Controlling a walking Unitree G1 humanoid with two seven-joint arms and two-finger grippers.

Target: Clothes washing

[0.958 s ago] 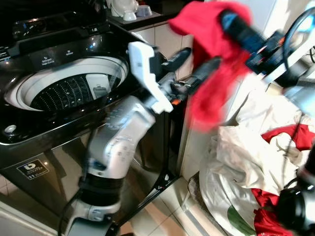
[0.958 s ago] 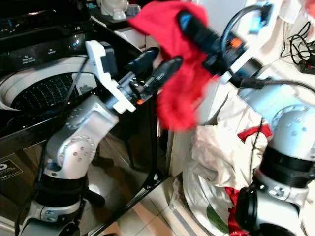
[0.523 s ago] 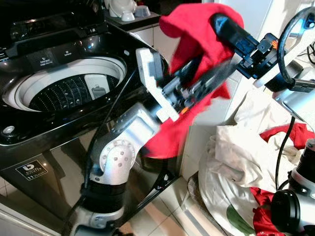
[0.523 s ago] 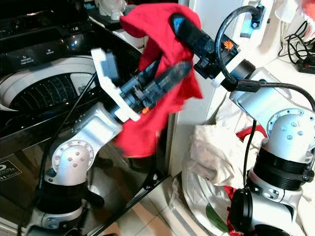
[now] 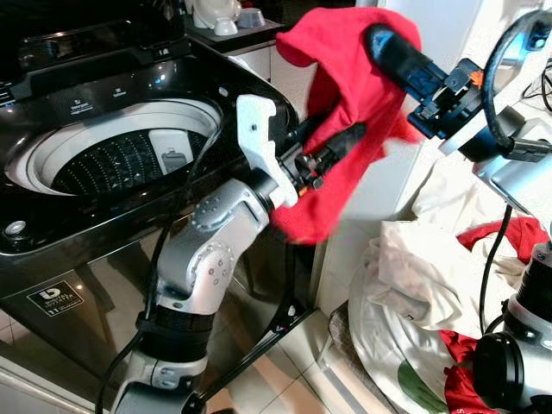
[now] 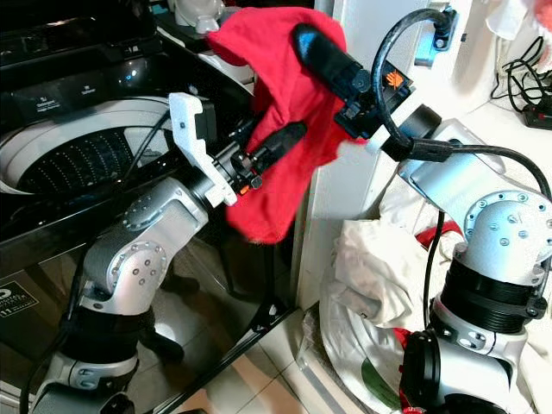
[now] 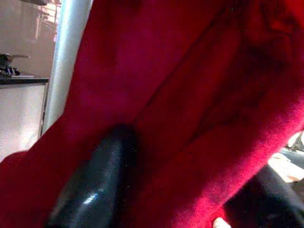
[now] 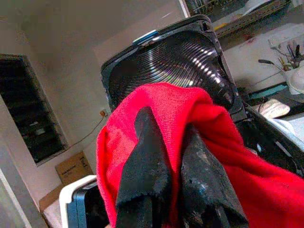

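Right gripper [image 6: 315,47] upper centre, pinched on red cloth [image 6: 276,129], left gripper [image 5: 332,142] still close, fingers pressed into cloth, grip unclear, washer [image 5: 112,155] at left

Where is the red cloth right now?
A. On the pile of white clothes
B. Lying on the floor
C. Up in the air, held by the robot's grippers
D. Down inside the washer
C: the red cloth hangs in the air beside the open washer, pinched by the right gripper, with the left gripper pushed into it.

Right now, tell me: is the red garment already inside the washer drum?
No, the red garment hangs off the right gripper, beside the washer drum.
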